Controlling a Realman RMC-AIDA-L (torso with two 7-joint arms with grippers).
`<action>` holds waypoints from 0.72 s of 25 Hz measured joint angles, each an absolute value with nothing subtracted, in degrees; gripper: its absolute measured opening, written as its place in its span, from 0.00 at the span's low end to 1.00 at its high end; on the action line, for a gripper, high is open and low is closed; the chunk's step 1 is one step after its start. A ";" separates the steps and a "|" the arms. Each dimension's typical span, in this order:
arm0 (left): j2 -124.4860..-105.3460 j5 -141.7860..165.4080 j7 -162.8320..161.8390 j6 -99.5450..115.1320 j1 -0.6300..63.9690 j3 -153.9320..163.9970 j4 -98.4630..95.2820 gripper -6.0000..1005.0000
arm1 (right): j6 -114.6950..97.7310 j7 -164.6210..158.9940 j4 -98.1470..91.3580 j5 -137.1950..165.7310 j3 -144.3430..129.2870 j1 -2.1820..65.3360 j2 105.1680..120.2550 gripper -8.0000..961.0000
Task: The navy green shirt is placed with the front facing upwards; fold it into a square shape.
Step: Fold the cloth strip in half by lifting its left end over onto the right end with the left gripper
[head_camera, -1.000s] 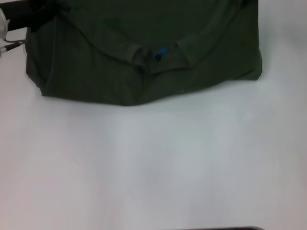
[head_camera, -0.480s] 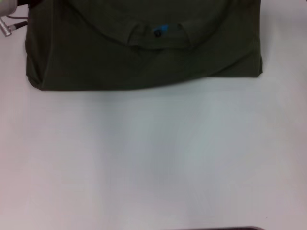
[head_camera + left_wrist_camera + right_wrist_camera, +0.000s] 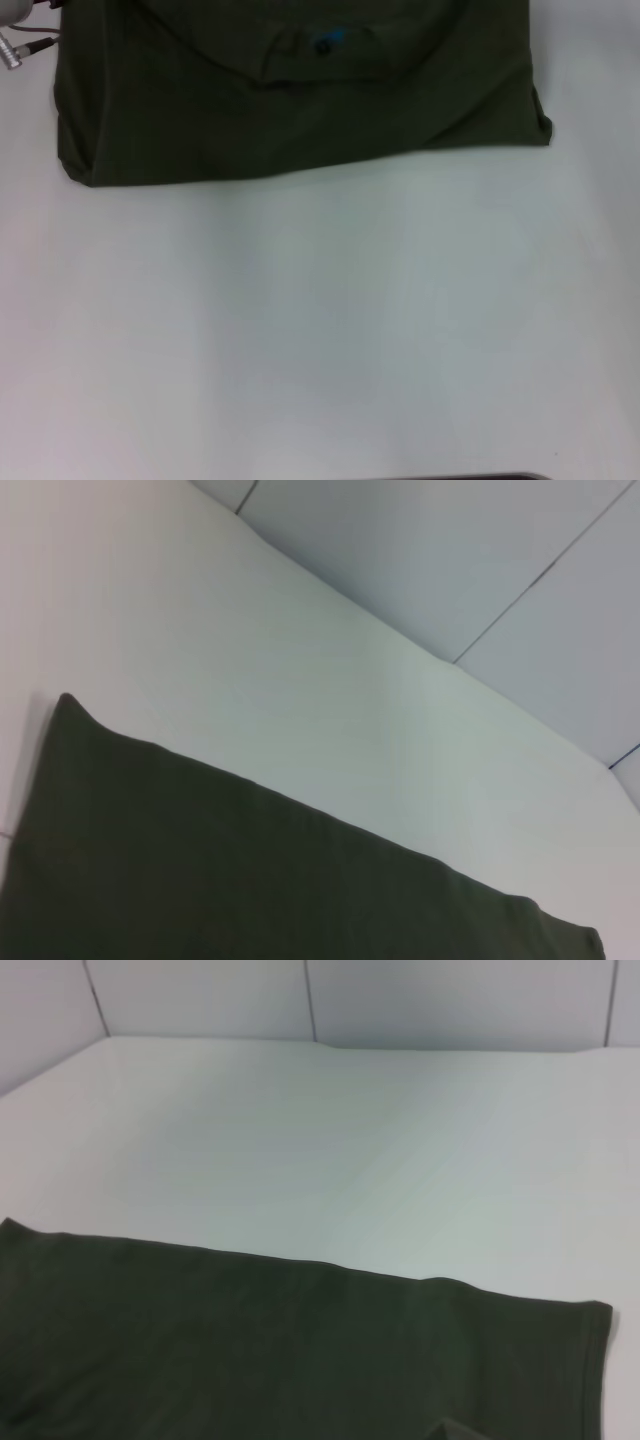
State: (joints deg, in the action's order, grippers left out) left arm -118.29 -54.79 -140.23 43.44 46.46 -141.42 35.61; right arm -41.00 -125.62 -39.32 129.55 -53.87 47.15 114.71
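The navy green shirt [image 3: 300, 100] is soft matt cloth, its weave dull and lightly creased, with a ribbed collar [image 3: 310, 65] towards 12 o'clock carrying a small glossy blue label [image 3: 328, 42]. The worktop [image 3: 320, 330] beneath is smooth, pale, with a faint satin sheen. At 10 o'clock, a shiny metal fitting [image 3: 25, 48].

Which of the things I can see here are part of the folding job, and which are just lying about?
Part of the job:
- navy green shirt, folded over, collar and blue neck label showing
- left arm, only a bit showing beside the shirt's far corner

Just there:
- white table
- wall panels behind it
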 joint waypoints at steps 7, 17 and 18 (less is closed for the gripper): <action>-118.51 -54.71 -140.18 42.05 46.26 -140.69 35.77 0.03 | -35.27 -125.50 -37.62 129.63 -57.24 47.67 115.57 0.12; -119.10 -54.94 -140.07 41.04 46.59 -139.13 35.88 0.03 | -30.62 -122.86 -35.80 129.64 -57.70 49.30 116.56 0.13; -119.29 -54.93 -140.07 40.92 46.57 -139.13 36.07 0.03 | -30.26 -122.67 -35.74 129.64 -57.76 49.44 116.70 0.13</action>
